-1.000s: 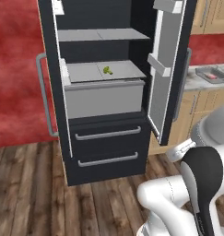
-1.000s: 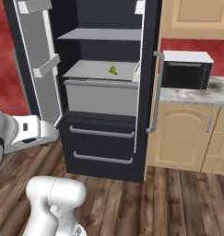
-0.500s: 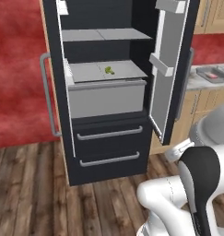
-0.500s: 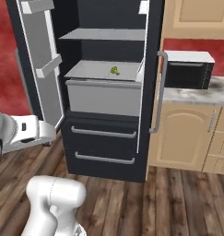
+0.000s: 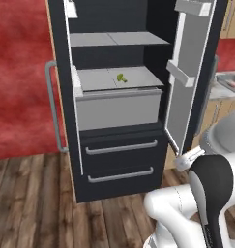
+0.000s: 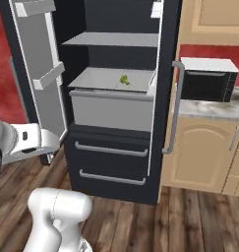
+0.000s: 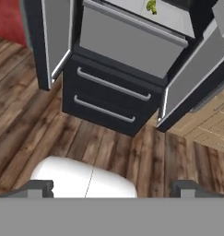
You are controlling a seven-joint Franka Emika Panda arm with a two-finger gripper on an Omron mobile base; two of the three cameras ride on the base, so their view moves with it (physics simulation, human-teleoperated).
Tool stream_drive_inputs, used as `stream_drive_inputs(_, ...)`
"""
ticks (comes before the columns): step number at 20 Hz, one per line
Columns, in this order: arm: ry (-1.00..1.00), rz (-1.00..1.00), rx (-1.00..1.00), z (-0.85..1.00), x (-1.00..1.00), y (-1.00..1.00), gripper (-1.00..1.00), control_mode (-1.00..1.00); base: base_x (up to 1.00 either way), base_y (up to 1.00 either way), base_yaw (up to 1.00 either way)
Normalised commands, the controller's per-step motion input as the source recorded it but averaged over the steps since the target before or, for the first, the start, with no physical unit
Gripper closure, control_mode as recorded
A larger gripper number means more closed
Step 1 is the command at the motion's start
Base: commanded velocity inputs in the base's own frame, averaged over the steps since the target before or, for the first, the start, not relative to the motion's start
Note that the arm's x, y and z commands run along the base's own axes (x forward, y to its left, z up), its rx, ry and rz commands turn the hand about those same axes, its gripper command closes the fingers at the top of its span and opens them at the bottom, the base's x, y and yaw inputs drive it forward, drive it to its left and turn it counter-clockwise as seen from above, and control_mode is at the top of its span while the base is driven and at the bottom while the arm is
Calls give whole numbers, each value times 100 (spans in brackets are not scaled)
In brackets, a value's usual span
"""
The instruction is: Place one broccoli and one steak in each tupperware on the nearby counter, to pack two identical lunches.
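Packing looks barely begun: one broccoli (image 5: pixel 121 77) lies on the grey middle shelf (image 5: pixel 97 80) of the open fridge (image 5: pixel 119 160), and a steak can be made out in a grey tray on the counter. The hand (image 7: pixel 111 188) hangs low in front of the fridge, well apart from the broccoli, its two fingertips spread wide with nothing between them. Right of the fridge runs the marble surface (image 6: pixel 209 109) with a microwave (image 6: pixel 207 78) on it; a grey tray (image 5: pixel 230 83) sits by another. Both fridge doors stand open beside the reach path.
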Motion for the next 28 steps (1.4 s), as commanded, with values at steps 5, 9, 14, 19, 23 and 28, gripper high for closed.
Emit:
stream_drive_inputs(5, 0, 0, 0, 0, 0, 0, -100, 100, 95, 0, 0)
stream_drive_inputs(9, 0, 0, 0, 0, 0, 0, -100, 100, 81, 0, 0)
stream_drive_inputs(14, 0, 0, 0, 0, 0, 0, -100, 100, 68, 0, 0)
stream_drive_inputs(19, 0, 0, 0, 0, 0, 0, -100, 100, 55, 0, 0)
stream_drive_inputs(23, 0, 0, 0, 0, 0, 0, -100, 100, 49, 0, 0)
stream_drive_inputs(28, 0, 0, 0, -2, 8, 0, -100, -100, 39, 0, 0)
